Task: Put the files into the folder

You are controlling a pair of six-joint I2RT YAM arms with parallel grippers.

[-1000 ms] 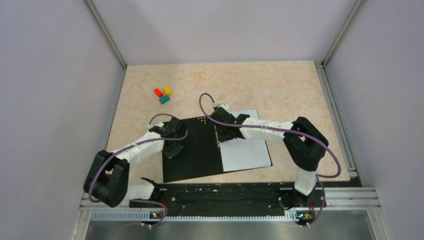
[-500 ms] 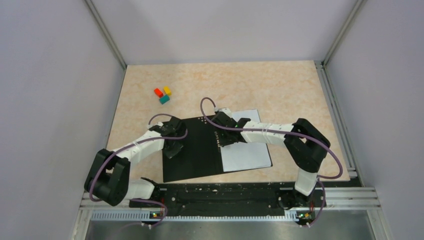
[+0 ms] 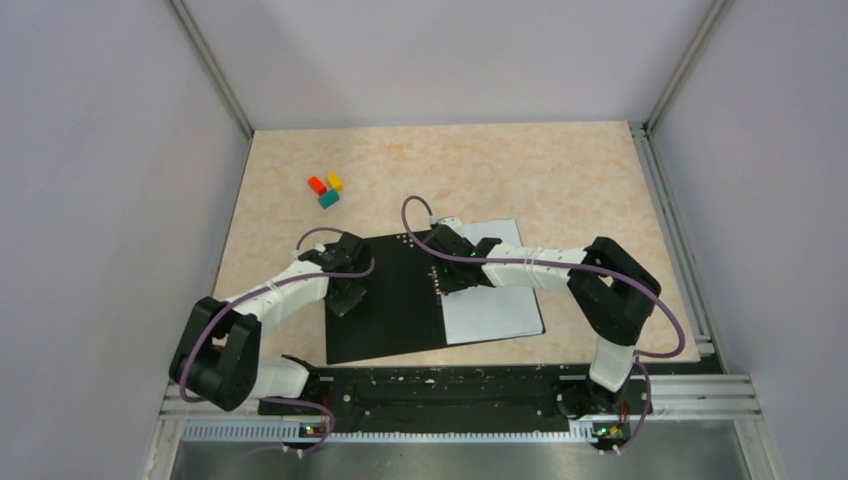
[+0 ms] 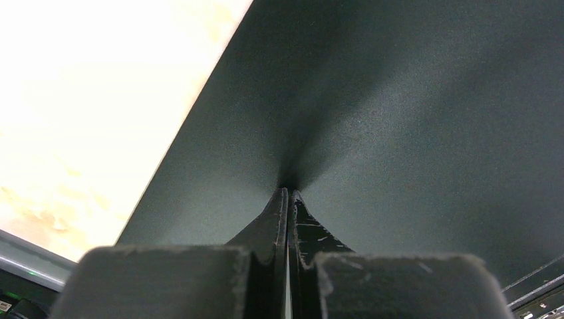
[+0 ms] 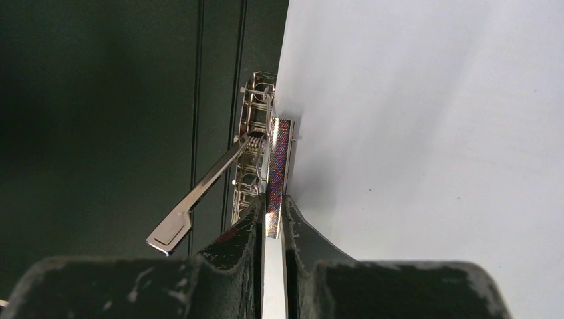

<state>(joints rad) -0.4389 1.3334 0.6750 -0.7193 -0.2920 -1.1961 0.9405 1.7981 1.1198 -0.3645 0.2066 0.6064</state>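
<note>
The folder [image 3: 385, 320] lies open on the table, black inside up, with the white files [image 3: 495, 310] on its right half. My left gripper [image 3: 345, 298] is shut, empty, its tips [image 4: 288, 193] pressed down on the black left cover [image 4: 399, 100]. At the spine, my right gripper [image 3: 447, 275] is shut on the shiny flat bar of the metal clip [image 5: 278, 153], which sits along the left edge of the files [image 5: 425, 133]. The clip's lever [image 5: 199, 193] sticks up to the left of my right gripper [image 5: 273, 203]. The grey outside of the folder is hidden.
Red [image 3: 316, 185], yellow [image 3: 335, 182] and teal [image 3: 328, 199] blocks sit together at the table's back left. Grey walls close in both sides and the back. A metal rail [image 3: 450, 385] with both arm bases runs along the near edge.
My right gripper has slid slightly nearer along the spine and closed a little on the clip bar. The left arm has not moved.
</note>
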